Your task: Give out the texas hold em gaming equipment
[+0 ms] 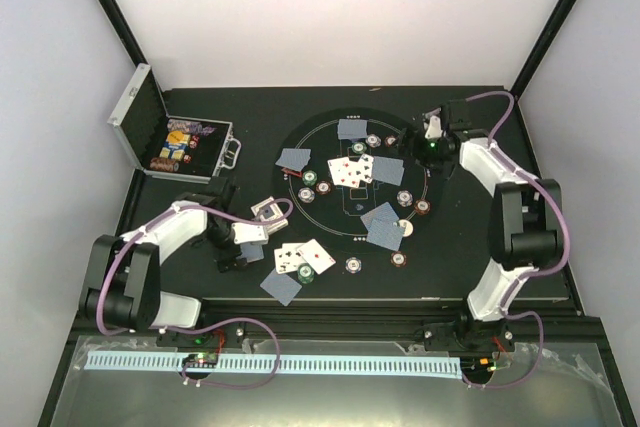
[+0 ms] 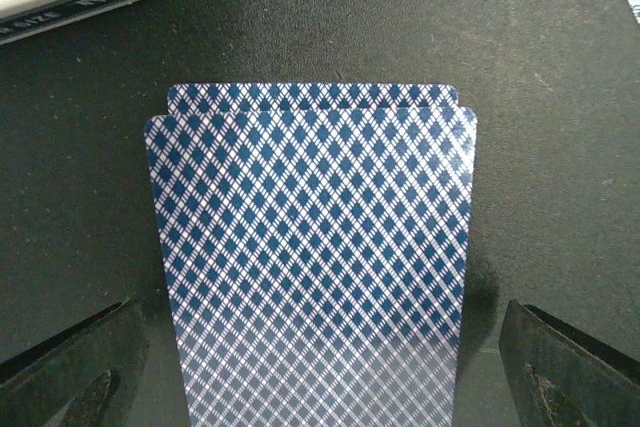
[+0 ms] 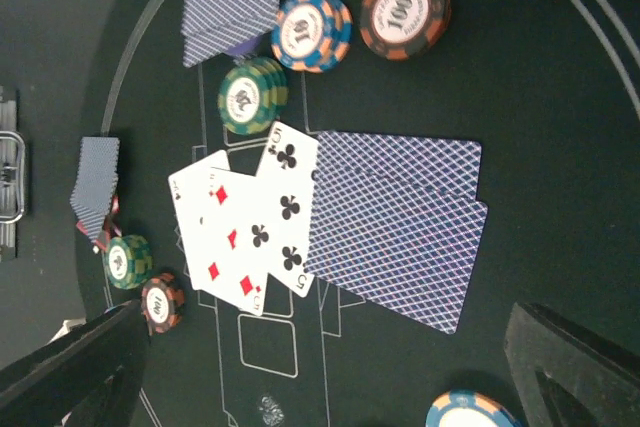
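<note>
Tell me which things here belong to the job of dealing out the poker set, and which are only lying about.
Belong to the job: playing cards; poker chips; silver case; round black mat.
Only lying about: nothing.

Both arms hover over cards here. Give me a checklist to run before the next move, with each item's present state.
1. Left gripper open, not touching the face-down pair: ok.
2. That pair lies flat on the black surface, slightly offset: ok.
3. Right gripper open, holding nothing: ok.
4. Face-up cards lie apart for single picking: not ok, they overlap.
5. Silver case open, chips inside reachable from above: ok.
6. Every seat has its cards: cannot tell.
</note>
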